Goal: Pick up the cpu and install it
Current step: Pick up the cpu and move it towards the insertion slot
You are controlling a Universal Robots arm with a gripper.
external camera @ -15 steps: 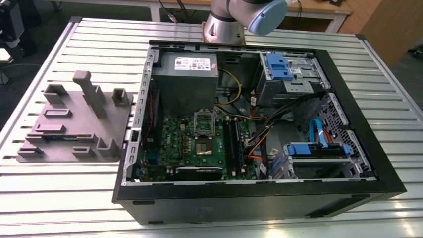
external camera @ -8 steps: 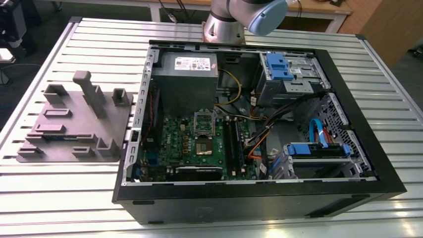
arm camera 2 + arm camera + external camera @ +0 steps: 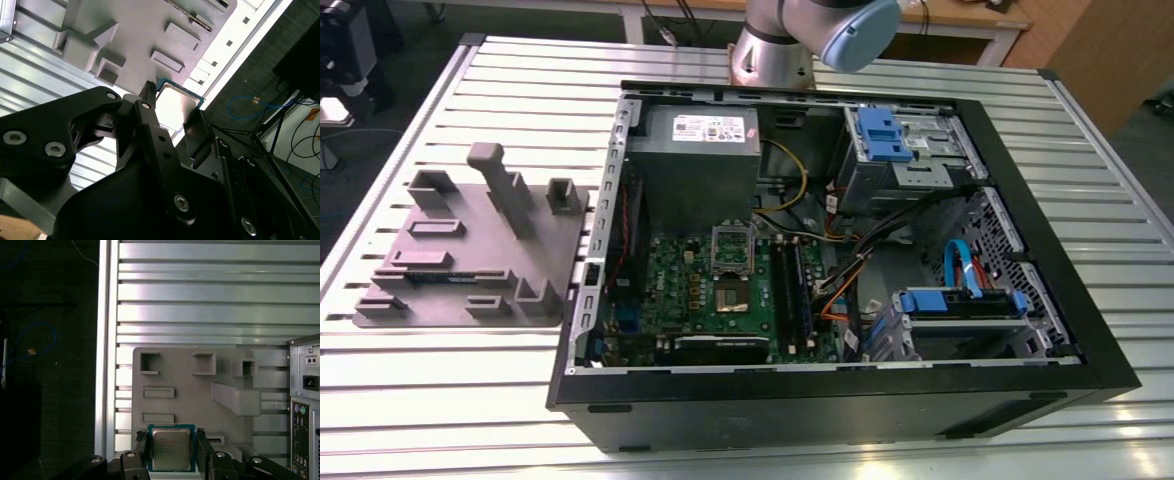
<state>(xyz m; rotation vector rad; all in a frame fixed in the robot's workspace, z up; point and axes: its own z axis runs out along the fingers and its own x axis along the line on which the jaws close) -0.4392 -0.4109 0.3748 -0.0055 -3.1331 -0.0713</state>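
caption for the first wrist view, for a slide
Gripper clamped on the cpu, grey fixture tray behind it

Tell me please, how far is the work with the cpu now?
Done: the cpu is lifted off the grey tray. In hand: the gripper holds it by two opposite edges. Left: it is not yet installed on the motherboard inside the open computer case.

cpu (image 3: 171, 450): 1 | fingers (image 3: 204, 450): 2 | grey tray (image 3: 480, 250): 1 | computer case (image 3: 854, 400): 1
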